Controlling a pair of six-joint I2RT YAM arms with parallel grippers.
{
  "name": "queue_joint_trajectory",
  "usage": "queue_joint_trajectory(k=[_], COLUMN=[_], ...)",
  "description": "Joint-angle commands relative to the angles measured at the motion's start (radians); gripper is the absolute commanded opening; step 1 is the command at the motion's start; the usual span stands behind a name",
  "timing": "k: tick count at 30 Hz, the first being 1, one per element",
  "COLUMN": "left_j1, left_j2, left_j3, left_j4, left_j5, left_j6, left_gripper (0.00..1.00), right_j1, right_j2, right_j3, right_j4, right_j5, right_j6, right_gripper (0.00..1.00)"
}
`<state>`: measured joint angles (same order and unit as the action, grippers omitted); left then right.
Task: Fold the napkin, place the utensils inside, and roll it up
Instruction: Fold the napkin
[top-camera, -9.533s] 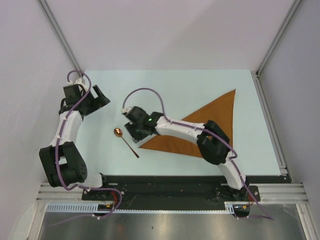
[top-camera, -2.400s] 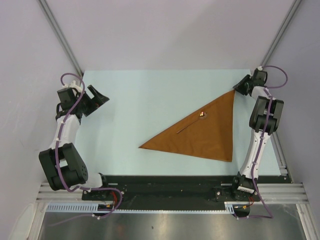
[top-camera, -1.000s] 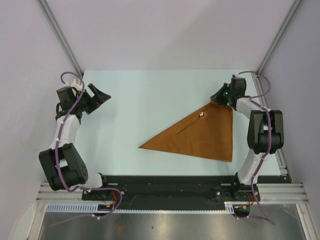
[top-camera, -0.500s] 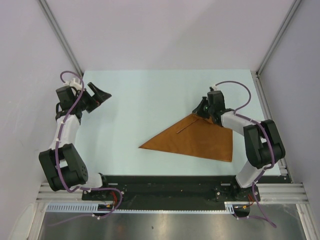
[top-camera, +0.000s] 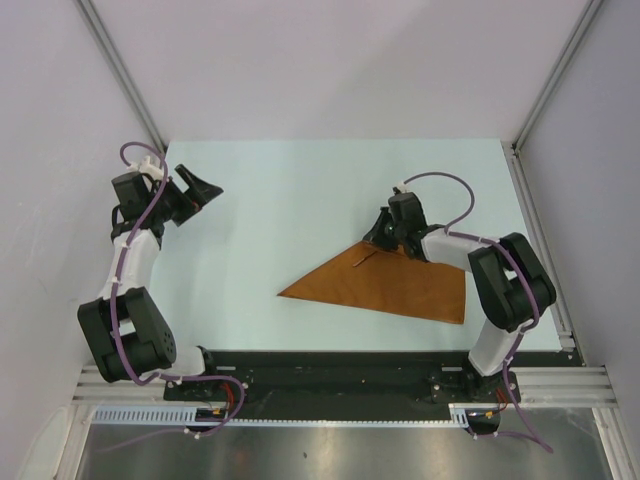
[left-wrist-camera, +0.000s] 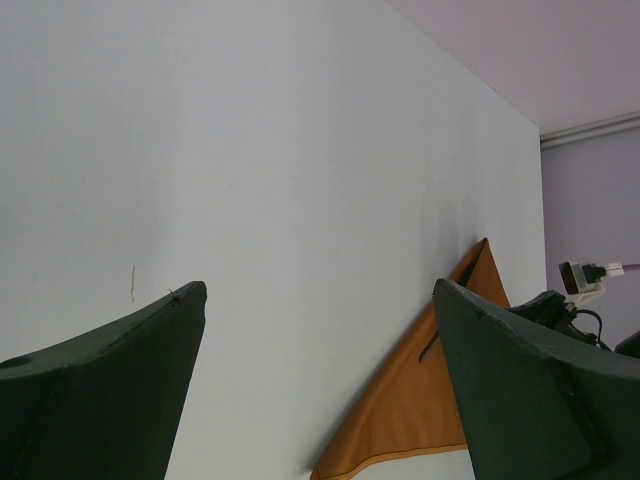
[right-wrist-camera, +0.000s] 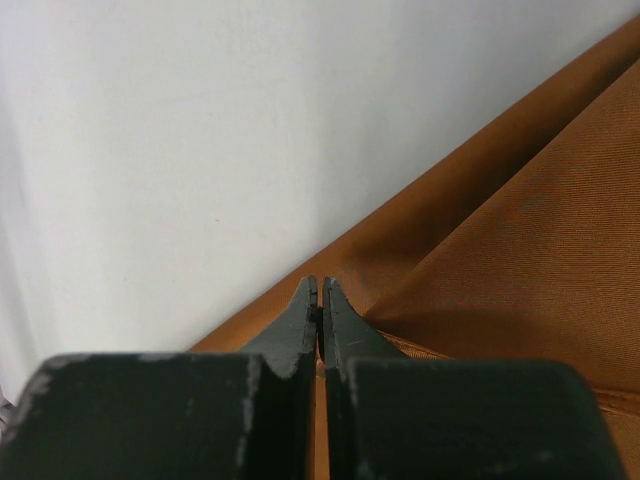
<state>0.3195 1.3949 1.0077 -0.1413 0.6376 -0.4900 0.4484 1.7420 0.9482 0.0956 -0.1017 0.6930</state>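
Note:
The rust-brown napkin (top-camera: 400, 288) lies on the pale table (top-camera: 300, 190) as a triangle, and its far right corner is lifted and drawn leftward over itself. My right gripper (top-camera: 384, 236) is shut on that corner, with cloth pinched between the fingertips (right-wrist-camera: 320, 292) and folds of the napkin (right-wrist-camera: 520, 220) just beyond. Only the thin dark handle of the spoon (top-camera: 362, 259) pokes out from under the folded flap; its bowl is hidden. My left gripper (top-camera: 200, 190) hangs open far to the left, with nothing between its fingers. In the left wrist view, the left gripper (left-wrist-camera: 318, 290) looks toward the napkin (left-wrist-camera: 420, 400) and the spoon handle (left-wrist-camera: 428, 349).
The right arm's elbow (top-camera: 505, 282) hangs over bare table to the right of the napkin. Grey walls and metal posts (top-camera: 120, 70) close in both sides. A black base rail (top-camera: 330, 375) runs along the near edge.
My right gripper has carried the napkin's far corner leftward and nearer, folding the flap over the spoon's bowl. The left arm has stayed put.

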Motion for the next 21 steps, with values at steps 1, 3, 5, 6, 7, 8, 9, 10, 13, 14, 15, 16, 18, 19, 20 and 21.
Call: queue_joint_trajectory(k=[1, 3, 5, 6, 7, 8, 9, 10, 13, 14, 15, 16, 18, 19, 20, 21], left_j1=[0.003, 0.001, -0.005, -0.008, -0.013, -0.028, -0.040, -0.054, -0.146, -0.192, -0.213, -0.232, -0.276, -0.292, -0.319, -0.379], left_j2=[-0.023, -0.020, -0.022, -0.022, -0.022, -0.022, -0.020, -0.020, -0.022, -0.033, -0.043, -0.056, -0.104, -0.125, -0.154, -0.168], left_j3=[-0.009, -0.009, -0.009, -0.009, -0.009, -0.009, -0.008, -0.004, 0.000, -0.014, -0.035, -0.093, -0.158, -0.214, -0.242, -0.288], left_j4=[0.028, 0.028, 0.028, 0.025, 0.019, 0.014, 0.003, -0.006, -0.066, -0.090, -0.093, -0.090, -0.058, -0.044, -0.021, -0.014], left_j5=[0.028, 0.028, 0.022, 0.019, 0.005, -0.006, -0.018, -0.032, -0.114, -0.139, -0.151, -0.157, -0.159, -0.164, -0.180, -0.191], left_j6=[-0.007, -0.007, -0.004, -0.004, 0.002, 0.007, 0.013, 0.033, 0.085, 0.094, 0.099, 0.091, 0.068, 0.041, 0.024, 0.018], left_gripper=[1.00, 1.00, 1.00, 1.00, 1.00, 1.00, 1.00, 1.00, 0.99, 1.00, 1.00, 1.00, 0.98, 0.98, 0.95, 0.93], right_j1=[0.006, 0.007, 0.013, 0.015, 0.021, 0.026, 0.032, 0.036, 0.055, 0.058, 0.059, 0.058, 0.049, 0.043, 0.027, 0.018], right_j2=[0.019, 0.022, 0.024, 0.022, 0.021, 0.016, 0.010, -0.001, -0.065, -0.111, -0.134, -0.162, -0.246, -0.277, -0.321, -0.346], right_j3=[0.011, 0.012, 0.015, 0.018, 0.029, 0.032, 0.034, 0.035, 0.037, 0.028, 0.021, 0.011, -0.020, -0.029, -0.046, -0.052], right_j4=[0.030, 0.024, 0.023, 0.018, 0.009, -0.006, -0.014, -0.019, -0.048, -0.060, -0.063, -0.066, -0.069, -0.069, -0.074, -0.079], right_j5=[0.011, 0.007, -0.003, -0.006, -0.010, -0.012, -0.012, -0.010, -0.013, -0.015, -0.016, -0.016, -0.015, -0.015, -0.021, -0.029], right_j6=[0.017, 0.011, 0.008, 0.004, -0.009, -0.016, -0.026, -0.051, -0.096, -0.121, -0.133, -0.144, -0.171, -0.176, -0.184, -0.182], right_gripper=[0.00, 0.00, 0.00, 0.01, 0.19, 0.28, 0.34, 0.43, 0.56, 0.57, 0.57, 0.58, 0.58, 0.58, 0.58, 0.58])
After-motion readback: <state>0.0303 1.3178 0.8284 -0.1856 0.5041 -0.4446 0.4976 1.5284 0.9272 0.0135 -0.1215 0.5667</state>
